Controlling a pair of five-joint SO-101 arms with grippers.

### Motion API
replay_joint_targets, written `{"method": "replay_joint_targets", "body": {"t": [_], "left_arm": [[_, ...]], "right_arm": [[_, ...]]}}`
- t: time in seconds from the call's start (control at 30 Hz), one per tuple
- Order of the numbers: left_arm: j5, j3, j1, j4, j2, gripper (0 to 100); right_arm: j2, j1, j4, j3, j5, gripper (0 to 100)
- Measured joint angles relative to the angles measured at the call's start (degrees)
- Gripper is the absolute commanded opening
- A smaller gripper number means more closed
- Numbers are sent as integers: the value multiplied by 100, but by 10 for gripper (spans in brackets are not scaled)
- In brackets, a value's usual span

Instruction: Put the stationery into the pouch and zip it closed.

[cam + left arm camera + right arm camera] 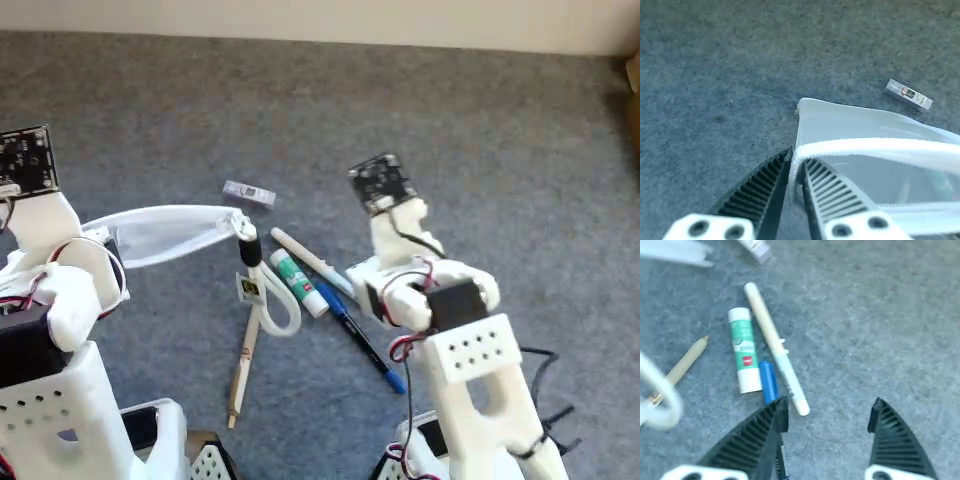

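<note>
A translucent white pouch (170, 232) is held off the grey carpet by its rim, with my left gripper (795, 161) shut on the zipper edge of the pouch (865, 127). Its black zipper pull (247, 246) and white loop strap (278, 305) hang at the far end. On the carpet lie a cream pen (774, 347), a green-and-white glue stick (744, 350), a blue pen (768, 382) and a wooden pencil (687, 360). My right gripper (829, 409) hovers open just above the cream pen's tip, with nothing between its fingers.
A small grey box (248, 193) lies beyond the pouch, also seen as the box (907, 95) in the left wrist view. The pencil (243, 365) reaches toward the arm bases. Bare carpet (500, 150) stretches to the right and back.
</note>
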Motion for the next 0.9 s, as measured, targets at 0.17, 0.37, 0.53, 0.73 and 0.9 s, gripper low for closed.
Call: {"method": "replay_joint_targets", "body": {"t": [0.17,0.37,0.53,0.73,0.9], "left_arm": [[0,105,-70,9,9,7],[0,484,-97,-44,-79,7],[0,703,-105,-237,-79,7],[105,756,-264,-281,-79,7],[114,765,-580,-290,-79,7]], "right_arm": [[457,-308,0,-26,0,245],[1152,-624,0,-62,0,245],[1688,-712,-193,-404,0,245],[2435,-721,-554,-958,0,245],[3332,-870,-677,-1714,-9,245]]}}
